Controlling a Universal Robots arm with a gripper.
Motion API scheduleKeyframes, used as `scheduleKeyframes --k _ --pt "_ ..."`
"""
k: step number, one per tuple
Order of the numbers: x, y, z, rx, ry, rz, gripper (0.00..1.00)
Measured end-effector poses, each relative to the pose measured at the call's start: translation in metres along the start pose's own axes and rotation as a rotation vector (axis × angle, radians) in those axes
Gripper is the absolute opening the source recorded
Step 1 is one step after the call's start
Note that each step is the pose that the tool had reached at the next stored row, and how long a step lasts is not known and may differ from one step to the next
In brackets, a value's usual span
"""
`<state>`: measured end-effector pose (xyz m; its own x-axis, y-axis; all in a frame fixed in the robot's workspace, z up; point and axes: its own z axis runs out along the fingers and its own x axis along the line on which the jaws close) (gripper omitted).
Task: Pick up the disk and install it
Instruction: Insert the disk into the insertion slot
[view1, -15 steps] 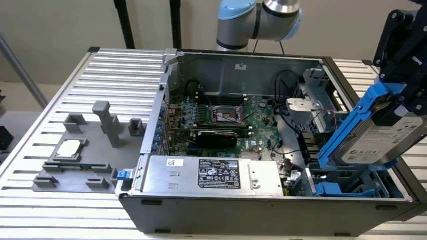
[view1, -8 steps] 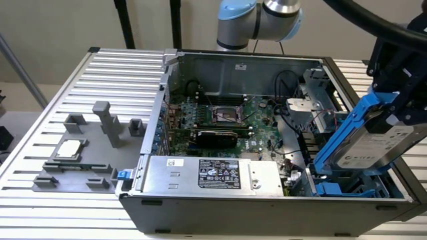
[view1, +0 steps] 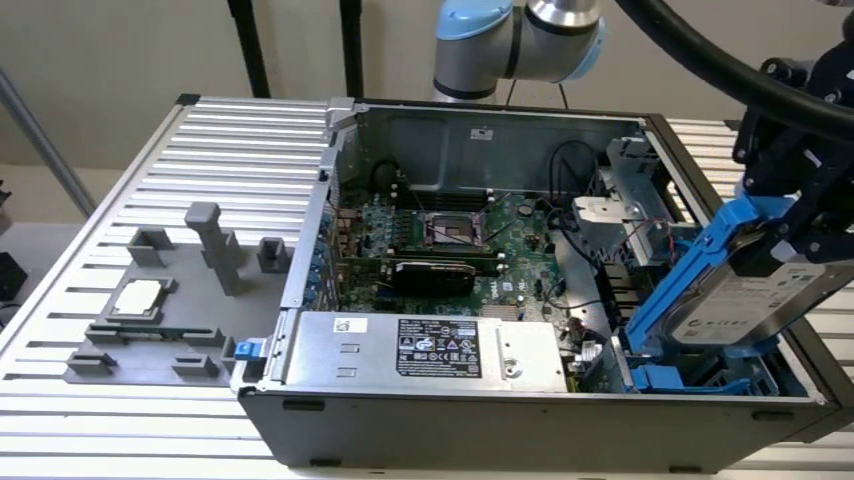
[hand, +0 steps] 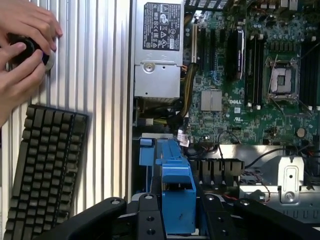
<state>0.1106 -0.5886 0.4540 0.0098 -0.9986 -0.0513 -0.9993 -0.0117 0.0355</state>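
The claw (view1: 790, 240) is gripping the disk (view1: 742, 296) tight, so the picking up part is done. The claw is holding the disk by its top end. The disk is hanging tilted at the exterior view's right, over a corner of the open computer case (view1: 534, 425). Right under it is a blue slot (view1: 674, 378), and I think that is where the disk belongs. The low end of the disk's blue frame (hand: 177, 186) is pointing down into that corner. I cannot tell if it is touching the slot or just hanging close over it.

The putting in part is not done yet. The disk is leaning at a slant, not lying flat in the case, and most of it is sticking up above the case wall. So I am guessing the job is about halfway: the grab is finished and the fitting in is only starting.

Inside the case, the big silver box with a black label (view1: 427, 345) is sitting near the disk but not touching it. Out on the worktop (view1: 80, 425), the little square chip (view1: 140, 298) is resting well apart from the disk. In the wrist view, a person's hands (hand: 25, 27) are holding something small and black near a keyboard (hand: 45, 165).
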Motion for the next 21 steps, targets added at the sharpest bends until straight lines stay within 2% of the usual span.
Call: scheduleKeyframes --k 21 --pt "0.001 -0.0037 0.0148 -0.0015 0.0011 -0.028 0.0"
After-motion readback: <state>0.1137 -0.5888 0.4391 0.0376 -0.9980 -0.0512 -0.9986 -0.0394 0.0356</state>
